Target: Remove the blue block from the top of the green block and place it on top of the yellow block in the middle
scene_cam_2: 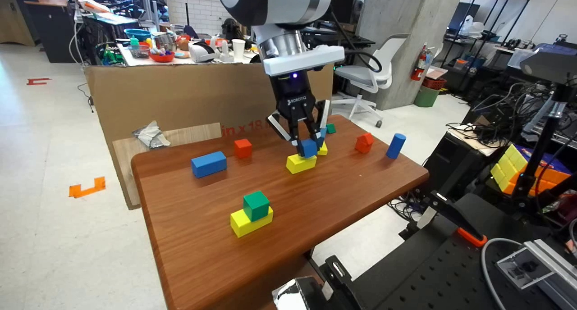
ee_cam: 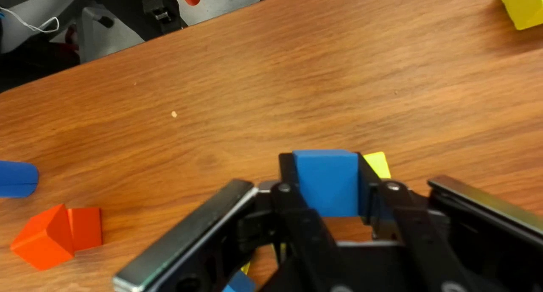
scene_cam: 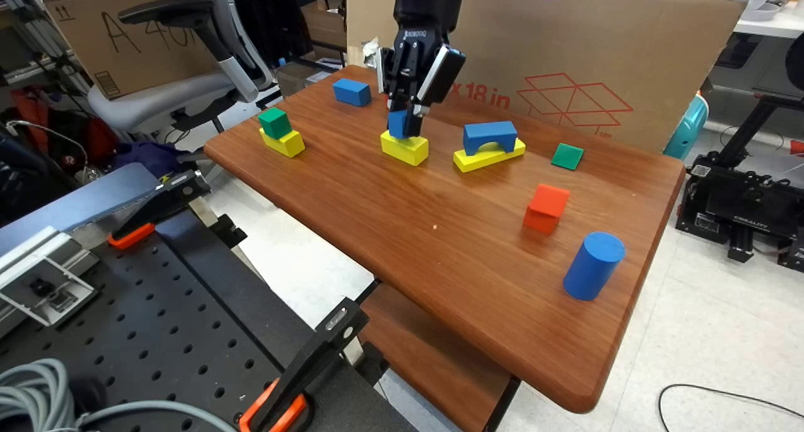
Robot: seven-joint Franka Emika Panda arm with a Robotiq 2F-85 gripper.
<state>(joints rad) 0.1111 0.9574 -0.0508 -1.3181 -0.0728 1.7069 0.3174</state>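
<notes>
Between long edges of the desk (scene_cam: 377, 218), my pincer (scene_cam_2: 309, 144) is closed on blue block (ee_cam: 326, 183) over yellow block (scene_cam: 402, 149); contact unclear.

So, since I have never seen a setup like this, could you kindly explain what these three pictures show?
The machine is a robot arm. Two pictures come from cameras standing apart from it; the third comes from a camera on its wrist, looking past its fingers. Those fingers are closed on a blue block, holding it over a yellow block; I can't tell whether the two blocks touch. Also on the wooden table are a green cube stacked on a yellow brick, a blue arch on a long yellow bar, and a blue cylinder, among other pieces.
</notes>
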